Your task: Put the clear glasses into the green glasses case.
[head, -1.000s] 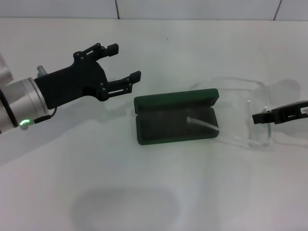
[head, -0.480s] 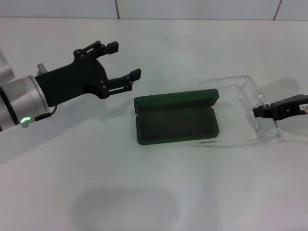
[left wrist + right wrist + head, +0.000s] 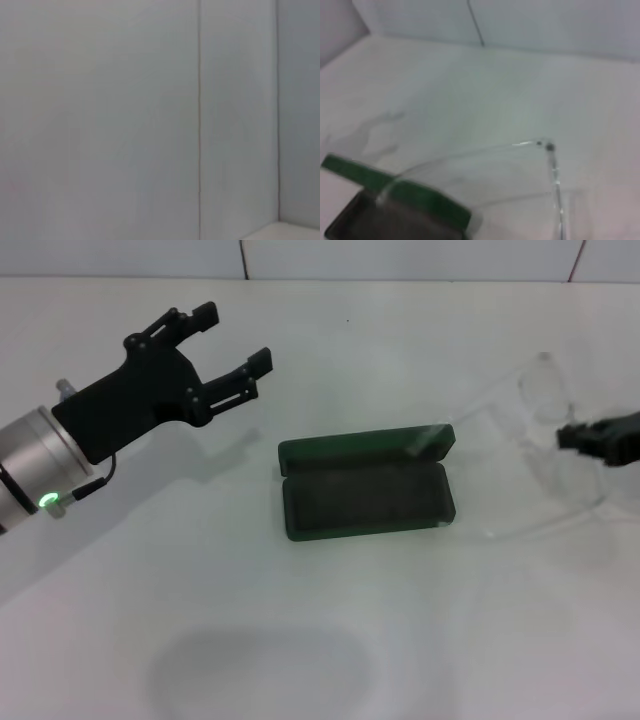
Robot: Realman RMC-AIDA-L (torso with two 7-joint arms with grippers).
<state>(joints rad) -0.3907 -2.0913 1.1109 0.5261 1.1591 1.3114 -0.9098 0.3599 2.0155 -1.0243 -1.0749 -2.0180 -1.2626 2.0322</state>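
Observation:
The green glasses case (image 3: 365,490) lies open on the white table in the head view, lid (image 3: 360,448) toward the back, dark lining bare. To its right my right gripper (image 3: 585,437) is shut on the clear glasses (image 3: 540,390), held lifted and tilted; one thin arm reaches over the lid's right corner. The right wrist view shows that clear arm (image 3: 470,155) and its hinge (image 3: 549,146) above the case's green lid (image 3: 420,197). My left gripper (image 3: 235,337) hovers open, left of the case and behind it, holding nothing.
The white table (image 3: 400,640) runs back to a tiled wall (image 3: 400,258). The left wrist view shows only that wall (image 3: 150,120).
My right gripper has moved right and lifted the glasses, drawing their arms away from the case. The left gripper has drifted left and toward the back.

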